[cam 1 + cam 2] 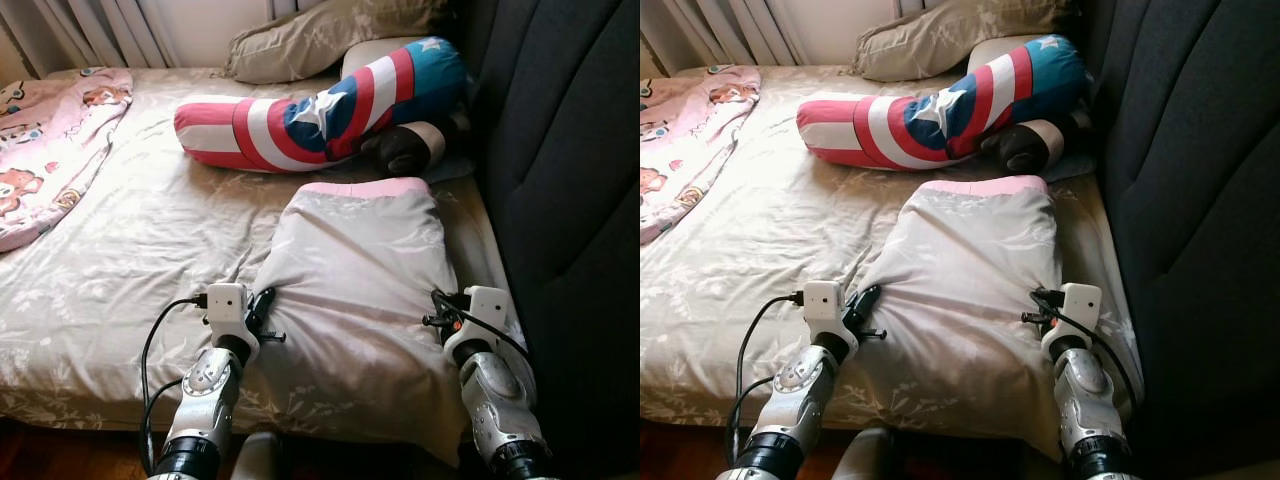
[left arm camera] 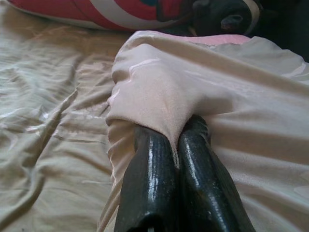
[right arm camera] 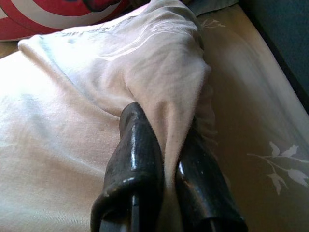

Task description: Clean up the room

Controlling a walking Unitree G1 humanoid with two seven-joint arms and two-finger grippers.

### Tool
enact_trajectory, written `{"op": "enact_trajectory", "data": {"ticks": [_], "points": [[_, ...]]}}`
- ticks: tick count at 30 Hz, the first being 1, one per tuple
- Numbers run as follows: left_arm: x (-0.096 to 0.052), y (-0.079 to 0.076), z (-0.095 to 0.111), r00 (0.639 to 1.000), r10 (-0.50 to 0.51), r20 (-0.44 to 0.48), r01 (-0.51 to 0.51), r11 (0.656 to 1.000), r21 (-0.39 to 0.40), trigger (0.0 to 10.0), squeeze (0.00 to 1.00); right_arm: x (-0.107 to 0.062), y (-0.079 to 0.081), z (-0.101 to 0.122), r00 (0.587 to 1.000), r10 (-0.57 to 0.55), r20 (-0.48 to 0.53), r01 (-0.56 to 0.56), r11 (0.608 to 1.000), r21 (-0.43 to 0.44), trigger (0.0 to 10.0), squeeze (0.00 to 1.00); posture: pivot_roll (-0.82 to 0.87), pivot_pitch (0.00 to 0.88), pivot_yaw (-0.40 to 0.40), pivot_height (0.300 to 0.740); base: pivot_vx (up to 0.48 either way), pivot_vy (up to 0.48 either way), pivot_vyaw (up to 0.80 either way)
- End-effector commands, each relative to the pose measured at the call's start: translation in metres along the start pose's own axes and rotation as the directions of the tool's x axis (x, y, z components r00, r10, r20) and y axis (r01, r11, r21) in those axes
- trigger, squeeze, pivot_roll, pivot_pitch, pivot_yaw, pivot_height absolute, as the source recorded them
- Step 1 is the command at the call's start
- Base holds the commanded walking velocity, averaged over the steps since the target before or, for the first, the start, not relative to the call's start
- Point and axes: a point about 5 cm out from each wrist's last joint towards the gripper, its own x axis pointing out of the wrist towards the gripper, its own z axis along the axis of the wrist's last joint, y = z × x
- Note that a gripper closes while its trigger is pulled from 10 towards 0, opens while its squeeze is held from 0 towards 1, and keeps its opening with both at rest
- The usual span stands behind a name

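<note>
On the one wide bed with a beige leaf-print sheet [image 1: 110,260], a single pale satin pillow with a pink end [image 1: 360,290] is pinched at both sides, by the dark padded headboard [image 1: 570,200]. Its slick fabric is clamped by the left gripper [image 2: 176,145] and the right gripper [image 3: 169,159]; a thin fold could slip out if pulled unevenly. Counted beyond: one red, white and blue star bolster [image 1: 320,110], one tan pillow [image 1: 330,35], one pink cartoon blanket [image 1: 50,140].
</note>
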Motion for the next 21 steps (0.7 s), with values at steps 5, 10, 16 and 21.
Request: {"op": "enact_trajectory", "data": {"ticks": [5, 10, 16, 21], "points": [[-0.0003, 0.0185, 0.0224, 0.991, 0.086, 0.105, -0.088, 0.996, 0.017, 10.0, 0.0, 0.002, -0.0192, 0.0237, 0.991, -0.08, 0.11, 0.08, 0.997, 0.009, 10.0, 0.0, -0.03, 0.0, 0.033, 0.708, 0.0, 0.0, 0.0], [0.0002, 0.0176, 0.0203, 0.99, 0.092, 0.102, -0.094, 0.995, 0.014, 10.0, 0.0, 0.0019, -0.0207, 0.0218, 0.992, -0.079, 0.099, 0.079, 0.997, 0.005, 10.0, 0.0, -0.04, 0.0, 0.024, 0.728, 0.0, 0.0, 0.0], [-0.0004, 0.0187, 0.0183, 0.991, 0.098, 0.094, -0.1, 0.995, 0.011, 10.0, 0.0, 0.0027, -0.0214, 0.0209, 0.993, -0.077, 0.092, 0.077, 0.997, -0.001, 10.0, 0.0, -0.04, 0.0, 0.02, 0.74, 0.0, 0.0, 0.0], [-0.0018, 0.022, 0.0161, 0.991, 0.106, 0.085, -0.107, 0.994, 0.012, 10.0, 0.0, 0.003, -0.0211, 0.0197, 0.993, -0.076, 0.086, 0.076, 0.997, -0.003, 10.0, 0.0, -0.04, 0.0, 0.019, 0.74, 0.0, 0.0, 0.0]]}}
